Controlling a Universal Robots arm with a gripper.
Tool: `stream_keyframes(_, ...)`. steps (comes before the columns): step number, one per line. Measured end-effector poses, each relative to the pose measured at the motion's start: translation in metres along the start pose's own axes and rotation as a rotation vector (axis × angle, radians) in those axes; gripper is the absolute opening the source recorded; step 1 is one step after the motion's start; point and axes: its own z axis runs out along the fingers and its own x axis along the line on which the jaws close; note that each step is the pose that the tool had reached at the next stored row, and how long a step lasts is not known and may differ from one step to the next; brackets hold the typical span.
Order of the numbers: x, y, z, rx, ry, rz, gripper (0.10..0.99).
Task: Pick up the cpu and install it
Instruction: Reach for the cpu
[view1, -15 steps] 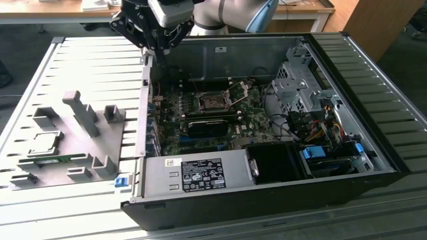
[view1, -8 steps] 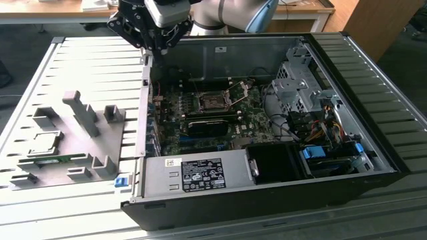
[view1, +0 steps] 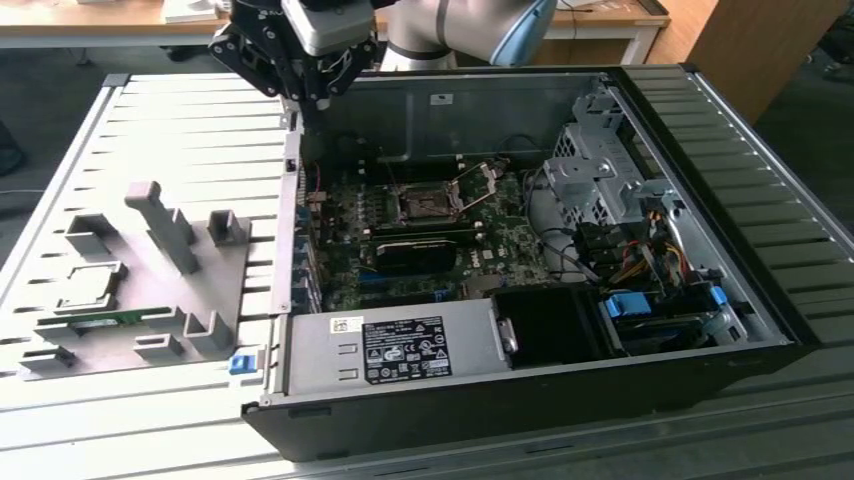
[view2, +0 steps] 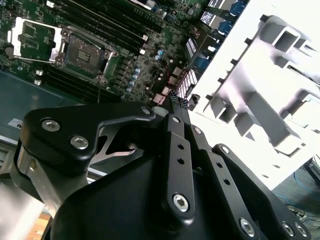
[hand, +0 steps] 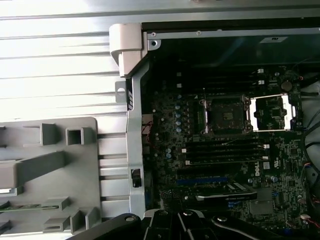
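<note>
Exterior view, upper left of frame: the gripper (view1: 318, 98) hangs above the left wall of the open computer case (view1: 534, 420), at the case's far corner. In the second wrist view the gripper (view2: 174, 99) has its two fingers (view2: 172, 130) drawn together tip to tip, with nothing between them.

The cpu (view1: 91, 284) is a small flat square with a pale metal top. It lies in a recess of the grey fixture tray (view1: 260, 300) at the lower left of the exterior view, well apart from the gripper. A green memory stick (view1: 114, 319) lies just below it in the frame, in the same tray.

The tray sits on the slatted table (view1: 174, 130), beside the case. Inside the case, on the motherboard, the cpu socket (view1: 427, 205) has a dark centre, and its metal load plate (view1: 483, 178) is swung open beside it. The socket (hand: 226, 115) shows the same in both wrist views. The power supply (view1: 387, 350) fills the case's near end.
</note>
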Motion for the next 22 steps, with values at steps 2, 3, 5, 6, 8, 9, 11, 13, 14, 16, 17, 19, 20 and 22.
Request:
stream_keyframes(2,0.0011,-0.0001,0.0000,0.000,0.0000,0.000,0.106)
stream_keyframes(3,0.0016,-0.0001,0.0000,0.000,0.0000,0.000,0.106)
stream_keyframes(5,0.0026,-0.0002,0.0000,0.000,0.0000,0.000,0.106)
stream_keyframes(6,0.0031,-0.0002,0.0001,0.000,0.0000,0.000,0.106)
stream_keyframes(8,0.0041,-0.0003,0.0000,0.000,0.0001,0.000,0.106)
stream_keyframes(9,0.0046,-0.0003,0.0001,0.000,0.0000,0.000,0.106)
stream_keyframes(11,0.0055,-0.0004,0.0001,0.000,0.0001,0.000,0.106)
stream_keyframes(13,0.0065,-0.0005,0.0001,0.000,0.0000,0.000,0.106)
stream_keyframes(14,0.0069,-0.0005,0.0001,0.000,0.0000,0.000,0.106)
stream_keyframes(16,0.0079,-0.0006,0.0002,0.000,0.0000,0.000,0.106)
stream_keyframes(17,0.0084,-0.0006,0.0002,0.000,0.0000,0.000,0.106)
stream_keyframes(19,0.0093,-0.0007,0.0002,0.000,0.0000,0.000,0.106)
stream_keyframes(20,0.0097,-0.0008,0.0002,0.000,0.0000,0.000,0.106)
stream_keyframes(22,0.0106,-0.0008,0.0002,0.000,0.0000,0.000,0.106)
